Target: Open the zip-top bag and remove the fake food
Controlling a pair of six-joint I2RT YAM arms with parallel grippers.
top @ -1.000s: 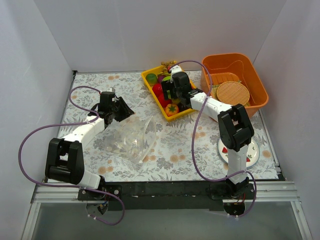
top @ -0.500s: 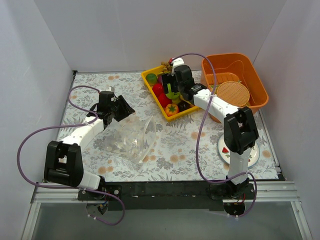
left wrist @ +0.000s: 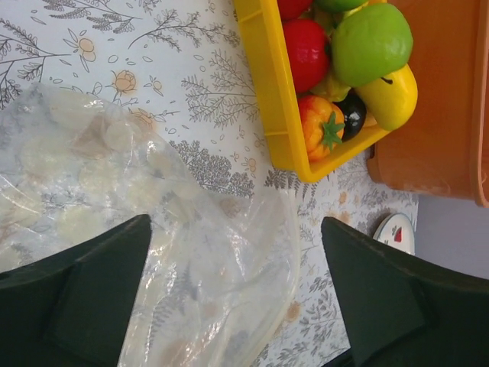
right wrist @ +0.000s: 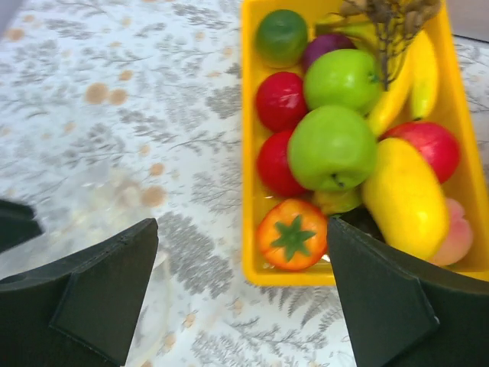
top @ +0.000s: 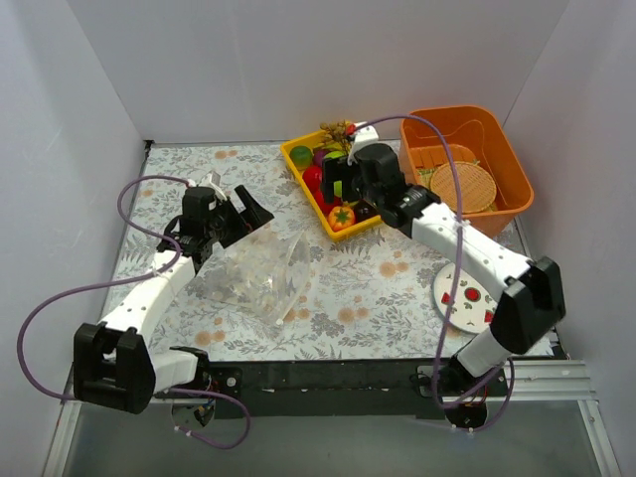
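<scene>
The clear zip-top bag lies crumpled on the floral table, and pale round pieces show inside it. My left gripper hangs open just above the bag's far left edge; in the left wrist view the bag spreads under the gripper, with both fingers apart from it. Fake food sits in the yellow tray: green apple, yellow lemon piece, red pieces, twiggy bunch. My right gripper is open above the tray's near end, its jaws empty.
An orange tomato-like fruit and a banana also lie in the tray. An orange basket holding a woven disc stands at the back right. A white plate lies near the right arm's base.
My left gripper has opened wide over the bag's edge and shifted slightly left. The right arm's elbow swung out to the right, while its gripper stayed open over the tray.
</scene>
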